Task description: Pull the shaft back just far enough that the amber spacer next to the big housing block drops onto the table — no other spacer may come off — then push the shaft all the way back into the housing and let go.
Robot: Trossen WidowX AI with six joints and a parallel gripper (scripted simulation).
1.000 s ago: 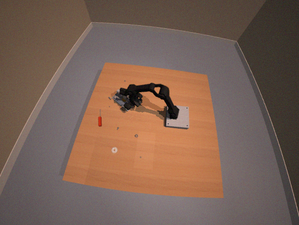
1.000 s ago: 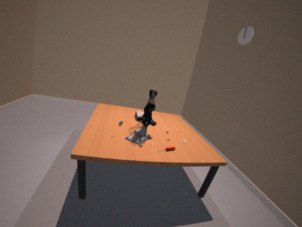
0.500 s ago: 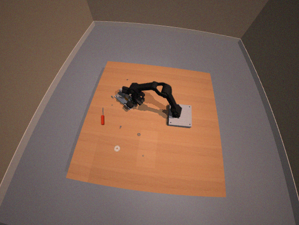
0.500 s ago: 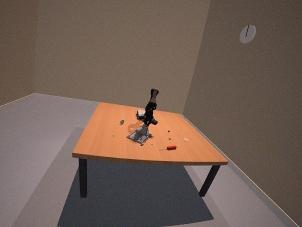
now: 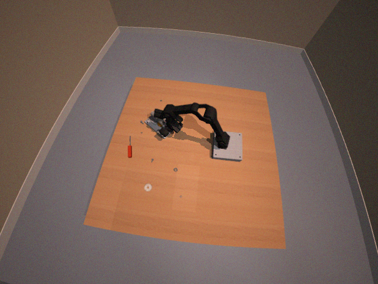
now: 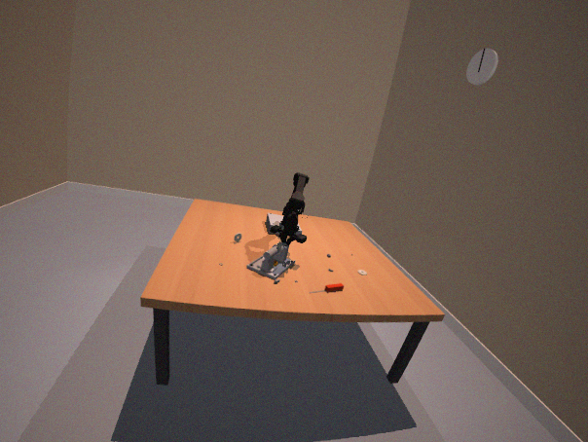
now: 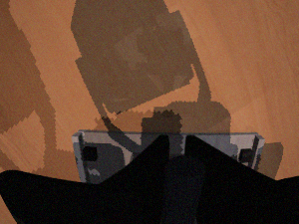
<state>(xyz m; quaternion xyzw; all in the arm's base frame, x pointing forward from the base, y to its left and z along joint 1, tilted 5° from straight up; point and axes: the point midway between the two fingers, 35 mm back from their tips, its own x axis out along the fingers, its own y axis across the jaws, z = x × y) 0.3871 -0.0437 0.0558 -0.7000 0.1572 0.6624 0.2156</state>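
My gripper [image 6: 286,242] [image 7: 176,143] is shut on the shaft, which shows only as a dark bar [image 7: 183,190] between and below the fingers in the wrist view. The fixture's grey base plate [image 6: 253,267] [image 7: 233,140] lies on the table, with grey blocks [image 6: 280,251] standing on it; which one is the big housing block is hard to tell. The amber spacer cannot be made out among the grey parts; whether it is on the shaft or lies loose cannot be told. The other spacers and the shaft's fit in the housing are hidden by the gripper and shadow.
A red screwdriver [image 5: 129,151] [image 6: 334,287] lies near the fixture. A white ring [image 5: 148,189] [image 6: 362,273], a grey ring [image 5: 175,169] and several small metal bits lie about the table. The arm's pale mounting plate [image 5: 233,147] is at the other side.
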